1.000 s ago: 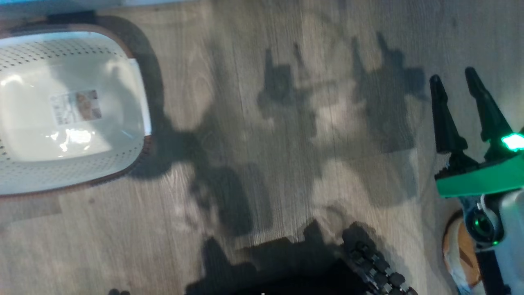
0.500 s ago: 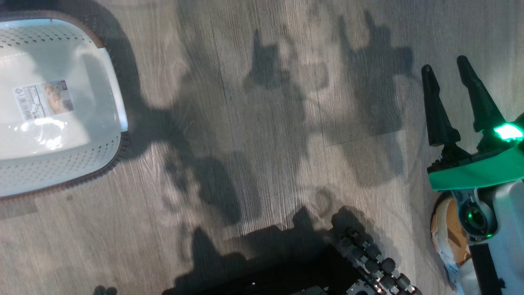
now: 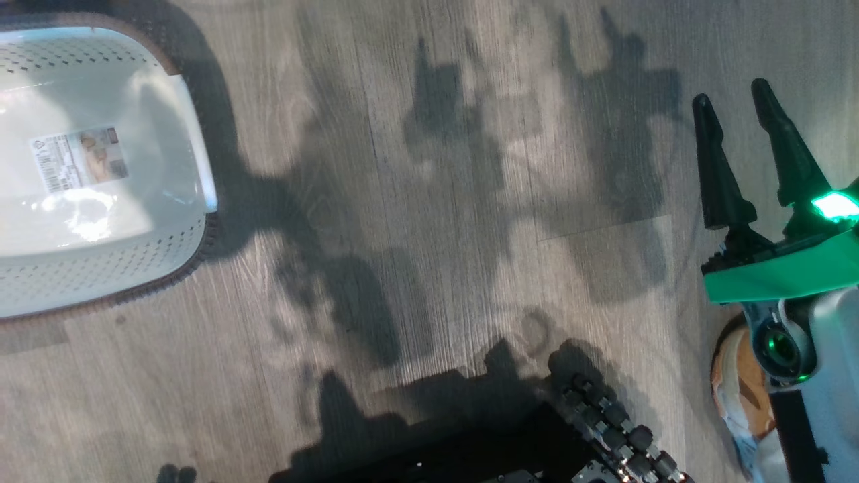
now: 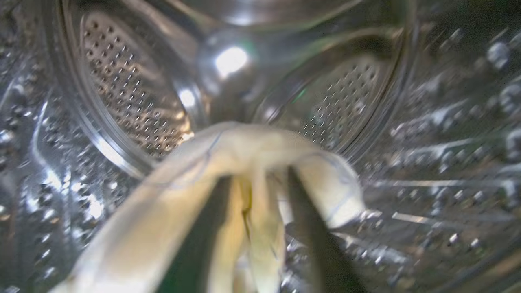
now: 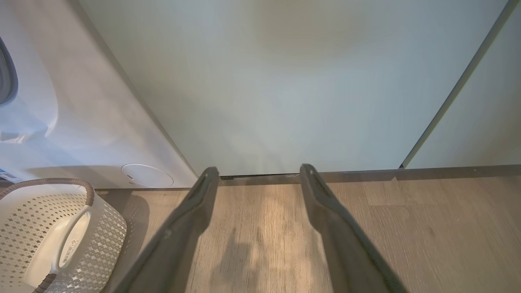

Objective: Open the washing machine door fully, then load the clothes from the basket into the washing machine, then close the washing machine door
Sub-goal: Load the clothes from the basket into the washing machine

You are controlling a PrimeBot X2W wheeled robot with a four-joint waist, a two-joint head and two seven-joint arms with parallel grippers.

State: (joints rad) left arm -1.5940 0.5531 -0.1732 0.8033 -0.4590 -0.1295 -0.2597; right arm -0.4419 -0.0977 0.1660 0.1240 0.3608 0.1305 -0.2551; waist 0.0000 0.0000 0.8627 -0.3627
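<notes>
Head view: basket (image 3: pixel 100 282) cut by left edge, far side out of frame; print on its label (image 3: pixel 79 159) too small to read. Right arm (image 3: pixel 835 376) runs off right edge. Left wrist view blurred thruout; drum (image 4: pixel 130 93) holes smear on the right. Cream garment (image 4: pixel 252 146) drapes over fingers (image 4: pixel 313 232) of left gripper (image 4: pixel 259 176), hiding tips, so can't tell if it's pinched or just hung. Right wrist view: washing machine (image 5: pixel 81 122) cut at left; dark curved sliver (image 5: pixel 5 77) there, door or gasket, unclear.
</notes>
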